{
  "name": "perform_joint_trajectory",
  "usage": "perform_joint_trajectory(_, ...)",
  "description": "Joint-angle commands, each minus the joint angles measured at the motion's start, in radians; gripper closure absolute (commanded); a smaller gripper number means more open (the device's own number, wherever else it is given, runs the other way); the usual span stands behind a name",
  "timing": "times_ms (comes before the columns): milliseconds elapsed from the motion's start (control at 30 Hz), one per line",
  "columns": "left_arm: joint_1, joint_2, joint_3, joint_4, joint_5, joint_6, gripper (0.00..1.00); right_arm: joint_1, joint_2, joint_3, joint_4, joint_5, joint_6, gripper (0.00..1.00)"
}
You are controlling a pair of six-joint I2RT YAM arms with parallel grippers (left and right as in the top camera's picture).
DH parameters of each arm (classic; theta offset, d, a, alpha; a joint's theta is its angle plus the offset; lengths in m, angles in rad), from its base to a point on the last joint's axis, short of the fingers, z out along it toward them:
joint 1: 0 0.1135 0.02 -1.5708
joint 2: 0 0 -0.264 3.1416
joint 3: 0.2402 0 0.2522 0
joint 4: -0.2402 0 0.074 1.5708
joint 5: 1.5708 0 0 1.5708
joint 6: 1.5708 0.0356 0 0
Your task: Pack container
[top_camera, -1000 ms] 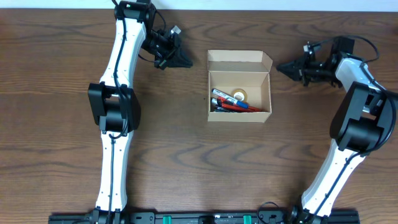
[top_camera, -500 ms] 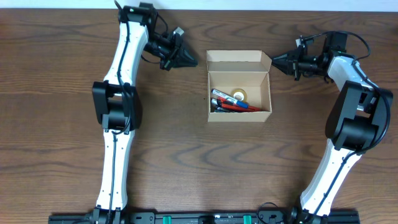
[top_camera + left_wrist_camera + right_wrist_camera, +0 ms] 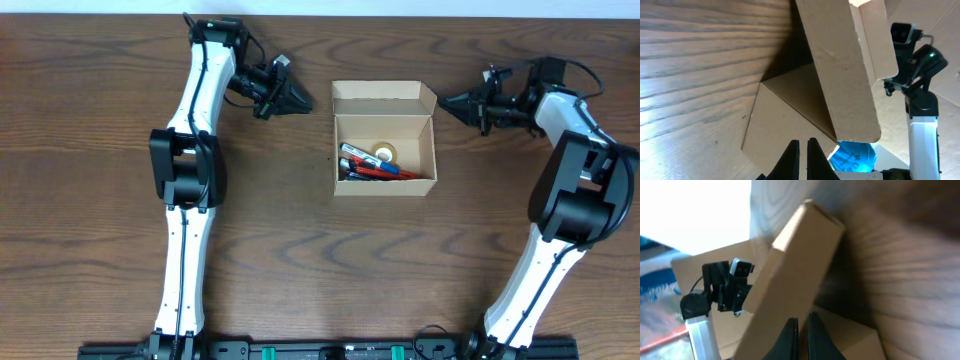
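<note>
Overhead view of a dark wood-grain tabletop point(image 3: 300, 250). Just above the centre of the frame, an open tan cardboard container point(image 3: 385, 187), with its flap lid folded back toward the top edge. Inside, against the lower wall, a small heap of pens point(image 3: 368, 168) in red, blue and black, and a tape roll point(image 3: 385, 153) just above them.

At upper left, the left end effector point(image 3: 300, 100), lying low and pointing right at the container's upper left corner, near it but apart from it. At upper right, the right end effector point(image 3: 448, 102), pointing left at the upper right corner, likewise close but with a gap. White arm segments with black joints running down both sides to the bottom edge.

From the left wrist camera: left end effector point(image 3: 803, 155) at the bottom centre, fingers pressed nearly together with only a thin slit between them, pinching nothing. Ahead, the container point(image 3: 840, 65) filling the middle of the frame.

From the right wrist camera: right end effector point(image 3: 801, 332) at the bottom centre, fingers likewise drawn together and empty. Beyond, the container point(image 3: 790, 285) slanting across the frame.
</note>
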Motion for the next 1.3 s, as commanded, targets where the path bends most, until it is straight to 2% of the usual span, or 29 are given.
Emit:
perform_joint_trajectory(0,0.007,-0.002,0.000,-0.003,-0.006,-0.012,0.94,-0.008,-0.006,0.010,-0.026,0.053,0.006,0.99)
perform_joint_trajectory(633,0.002,0.000,0.000,0.009,0.039,-0.041,0.94,0.004,-0.004,0.010,-0.029,0.048,0.040,0.99)
perform_joint_trajectory(1000,-0.015,0.000,-0.009,0.061,0.055,-0.096,0.94,0.044,-0.002,0.010,-0.024,0.041,0.048,0.98)
perform_joint_trajectory(1133,-0.026,0.000,-0.063,0.094,0.069,-0.115,0.94,0.048,-0.002,0.010,-0.024,0.041,0.048,0.98)
perform_joint_trajectory(1267,-0.026,0.000,-0.167,0.164,0.164,-0.128,0.94,0.046,-0.001,0.008,-0.025,0.040,0.047,0.98)
